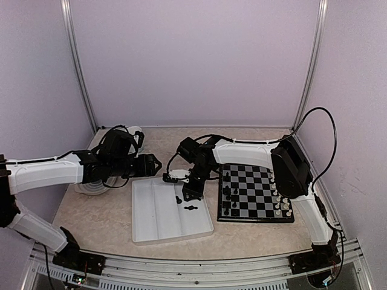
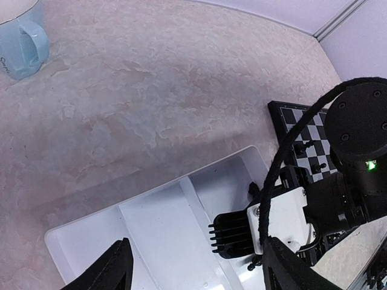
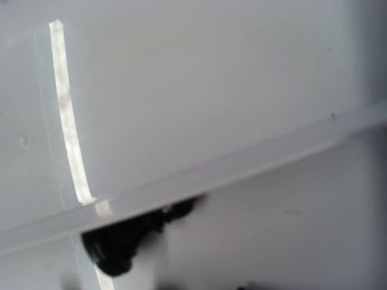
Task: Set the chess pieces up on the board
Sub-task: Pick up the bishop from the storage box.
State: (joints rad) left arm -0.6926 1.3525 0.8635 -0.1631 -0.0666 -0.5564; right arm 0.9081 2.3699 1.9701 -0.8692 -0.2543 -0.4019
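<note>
Chess pieces (image 1: 191, 207): two are lying in the white tray (image 1: 151, 226), others are standing on the board (image 1: 257, 194). Left gripper (image 2: 196, 272) is gaping wide; right gripper (image 1: 188, 193) is hovering over the tray, and whether it is wide or narrow cannot be told.

My left arm (image 1: 45, 171) reaches rightward, the left tool (image 1: 154, 164) spread wide. My right arm (image 1: 248, 154) bends back leftward, the right tool (image 1: 192, 191) pointing down; I can't read its jaws.

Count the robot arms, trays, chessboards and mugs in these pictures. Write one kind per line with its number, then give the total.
Robot arms: 2, the left arm and the right arm
Tray: 1
Chessboard: 1
Mug: 1
Total: 5
</note>
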